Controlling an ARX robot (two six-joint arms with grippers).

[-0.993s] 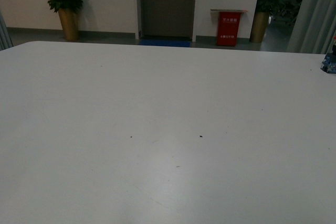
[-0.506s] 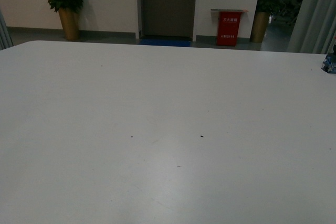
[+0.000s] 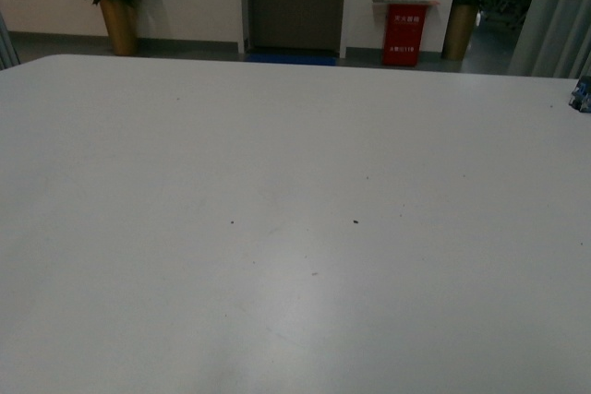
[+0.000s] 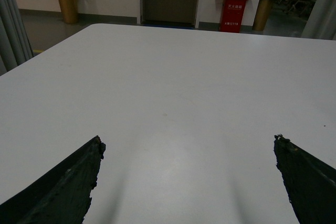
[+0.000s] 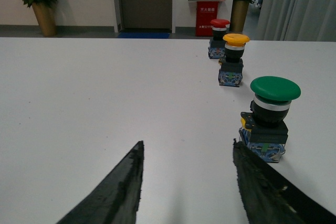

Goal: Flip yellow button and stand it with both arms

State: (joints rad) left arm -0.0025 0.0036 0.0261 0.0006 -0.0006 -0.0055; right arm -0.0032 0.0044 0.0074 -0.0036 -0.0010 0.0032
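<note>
Already the small yellow button (image 5: 235, 59), with its round yellow disc cap, black collar and blue-and-clear contact block, stands upright on the wide white table (image 5: 105, 93), cap on top, as the right wrist view shows; just behind it, farther from the camera, stands a similar button with a red cap (image 5: 219, 38); nearer the camera than the yellow button stands a bigger button with a green mushroom cap (image 5: 270, 116), well apart from it. The right gripper (image 5: 186, 182) hangs low over the table on the near side of the green one, its two dark fingers spread wide and grasping nothing; it touches no button. The left gripper (image 4: 186, 182) is also released, its fingers far apart over bare table, with no button near it. In the front view only a blue sliver (image 3: 581, 95) at the table's far right edge shows, too small to name. I judge the task barely begun or already finished: nothing is held, and the yellow button now looks standing.
</note>
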